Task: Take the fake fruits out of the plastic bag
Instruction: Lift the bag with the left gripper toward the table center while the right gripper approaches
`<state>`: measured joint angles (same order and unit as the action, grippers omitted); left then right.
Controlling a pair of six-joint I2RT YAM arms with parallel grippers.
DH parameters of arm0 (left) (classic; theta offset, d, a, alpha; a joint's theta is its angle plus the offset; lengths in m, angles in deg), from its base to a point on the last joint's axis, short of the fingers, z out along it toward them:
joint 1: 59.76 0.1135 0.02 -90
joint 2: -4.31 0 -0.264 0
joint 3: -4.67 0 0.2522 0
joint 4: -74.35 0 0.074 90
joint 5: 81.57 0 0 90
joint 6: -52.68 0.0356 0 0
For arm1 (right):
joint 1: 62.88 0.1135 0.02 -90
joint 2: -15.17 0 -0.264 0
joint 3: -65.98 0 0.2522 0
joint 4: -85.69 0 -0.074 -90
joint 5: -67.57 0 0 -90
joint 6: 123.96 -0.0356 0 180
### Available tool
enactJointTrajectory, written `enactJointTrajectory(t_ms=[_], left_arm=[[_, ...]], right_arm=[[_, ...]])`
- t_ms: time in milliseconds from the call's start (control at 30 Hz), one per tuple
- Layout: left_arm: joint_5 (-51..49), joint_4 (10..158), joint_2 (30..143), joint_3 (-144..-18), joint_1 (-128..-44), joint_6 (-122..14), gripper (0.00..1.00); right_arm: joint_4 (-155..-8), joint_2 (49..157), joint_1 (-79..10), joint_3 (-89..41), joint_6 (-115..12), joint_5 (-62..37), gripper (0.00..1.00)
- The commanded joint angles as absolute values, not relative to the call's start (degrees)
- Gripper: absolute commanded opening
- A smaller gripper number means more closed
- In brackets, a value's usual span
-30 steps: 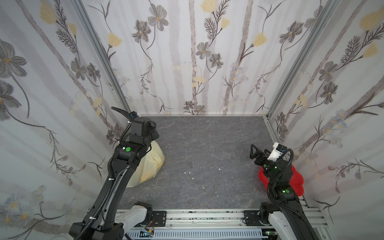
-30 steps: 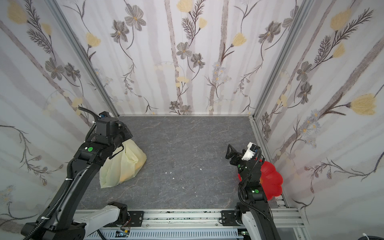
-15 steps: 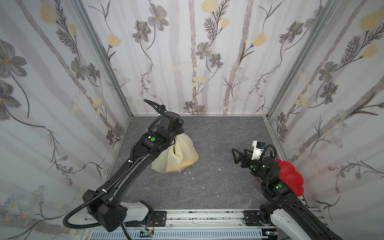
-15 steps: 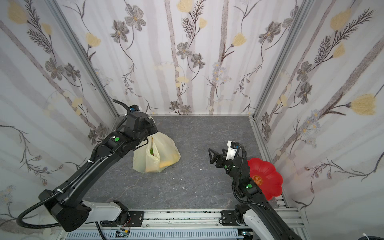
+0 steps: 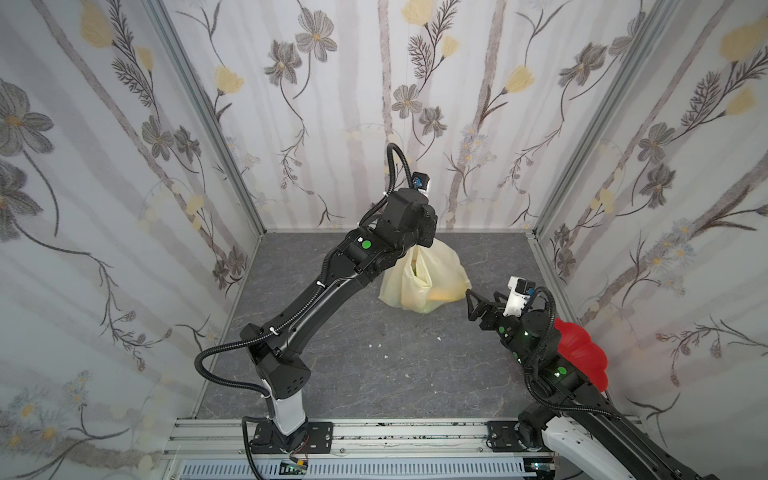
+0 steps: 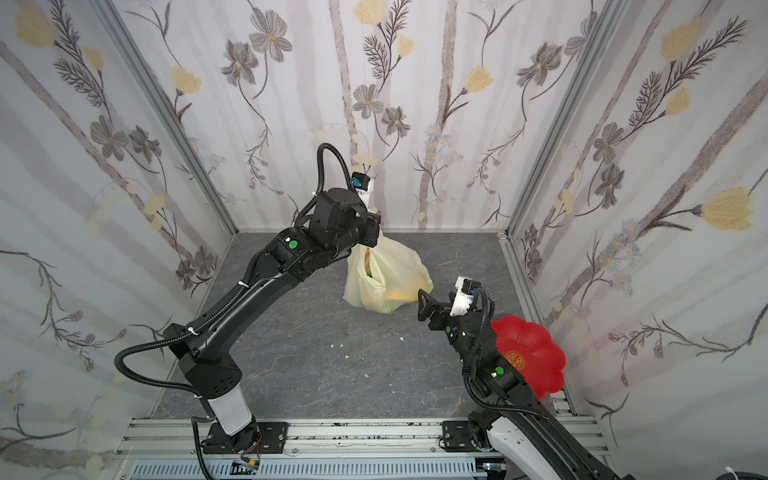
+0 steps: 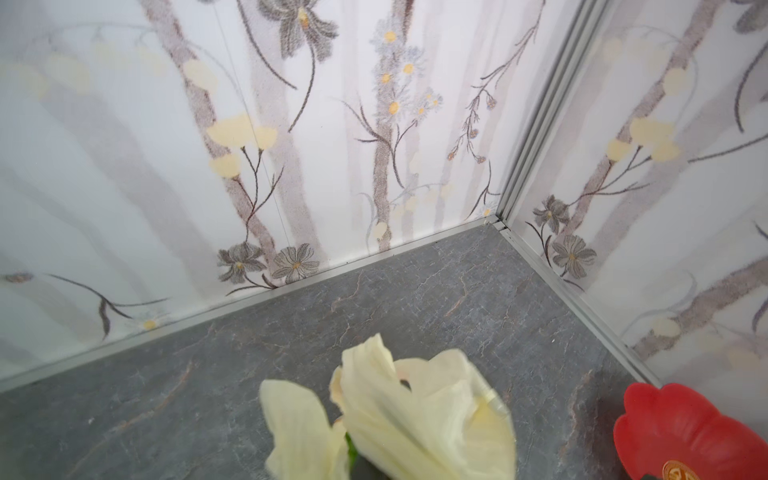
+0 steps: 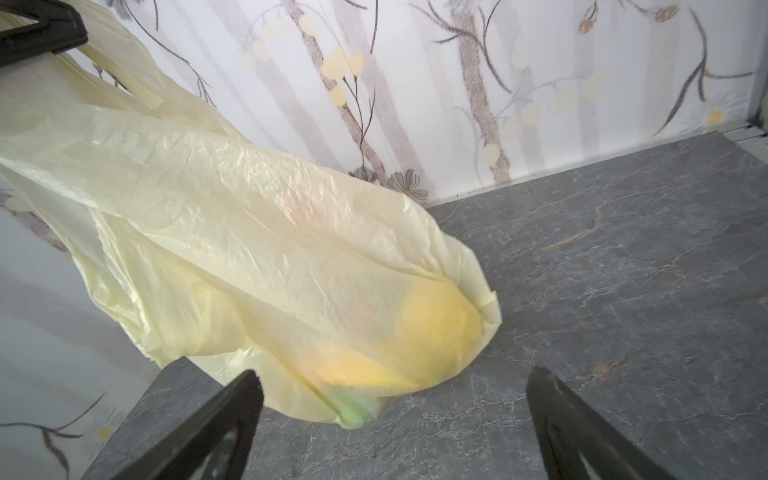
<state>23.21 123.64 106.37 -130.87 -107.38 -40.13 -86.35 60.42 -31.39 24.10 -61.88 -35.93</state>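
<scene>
**A:** What is the left gripper (image 6: 370, 243) doing?

**B:** It is clenched on the gathered top of the plastic bag (image 5: 436, 266). The bag hangs from it over the far middle of the table (image 5: 353, 353). I cannot tell whether the bag's bottom rests on the surface or hangs just clear of it.

**A:** And the right gripper (image 5: 471, 305)?

**B:** Its jaws are spread wide and hold nothing. It points at the bag's lower corner and sits just beside it without touching.

**A:** Where are the fake fruits?

**B:** All the ones I can see are inside, sunk into the low end. In the right wrist view a yellow fruit (image 8: 436, 324) bulges against the film, with a green fruit (image 8: 353, 411) below it. The rest are too blurred to name.

**A:** So which step is this?

**B:** I judge it is the opening one. The bag is lifted and presented, and nothing is out yet. The red dish (image 6: 536, 345) sits behind the right arm, and what shows of it is bare.

**A:** What does the next move need?

**B:** Probably the right jaws closing on the bottom corner, catching film rather than fruit. Then the bag can be tipped so the fruit slides towards the mouth. The film is thin and slippery, so a shallow pinch may slip off.
</scene>
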Motion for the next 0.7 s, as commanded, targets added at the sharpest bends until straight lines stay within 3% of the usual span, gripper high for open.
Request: enactJointTrajectory(t_ms=[0, 400, 667], left_arm=[[23.38, 124.19, 104.46, -129.98, -107.27, -25.94, 0.0], [6.94, 124.23, 106.26, -125.33, -105.07, -5.76, 0.0], [-5.04, 124.13, 106.69, -122.35, -101.91, -1.53, 0.0]], right_arm=[[-83.3, 58.19, -31.41, 22.66, -59.57, -41.13, 1.0], [-83.13, 56.88, -31.35, 19.88, -58.48, -41.7, 1.0], [-87.49, 62.76, -31.37, 19.47, -55.53, -33.89, 1.0]])
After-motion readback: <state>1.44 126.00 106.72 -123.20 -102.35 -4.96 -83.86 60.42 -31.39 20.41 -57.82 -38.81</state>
